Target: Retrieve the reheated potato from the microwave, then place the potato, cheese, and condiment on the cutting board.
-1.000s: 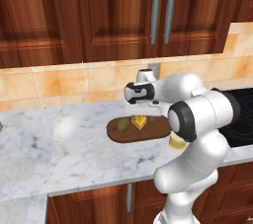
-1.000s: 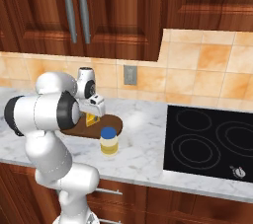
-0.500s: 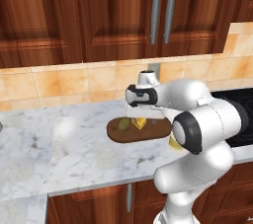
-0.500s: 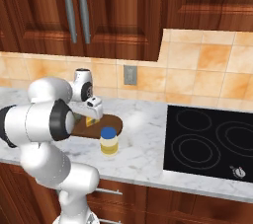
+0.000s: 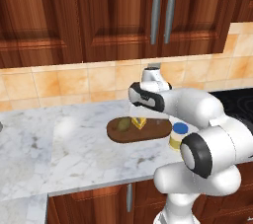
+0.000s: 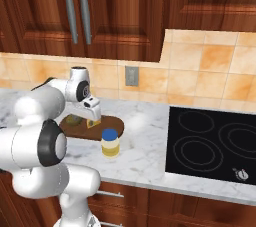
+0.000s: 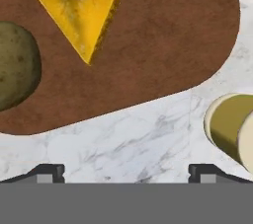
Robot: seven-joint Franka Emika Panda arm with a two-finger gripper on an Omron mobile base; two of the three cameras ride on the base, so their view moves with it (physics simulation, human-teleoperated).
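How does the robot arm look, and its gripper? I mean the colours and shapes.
The arm is glossy white with thick, rounded segments and dark, nearly black rings at the joints. No cables or markings are visible. The gripper has two small dark finger tips with a blocky shape and a lighter grey face.

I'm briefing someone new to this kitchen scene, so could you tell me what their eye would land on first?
Probably the bright yellow cheese lying beside the potato on the dark cutting board, mid-counter. Next, the condiment standing on the marble just off the board's near edge. The open gripper hovers above the board, holding nothing.
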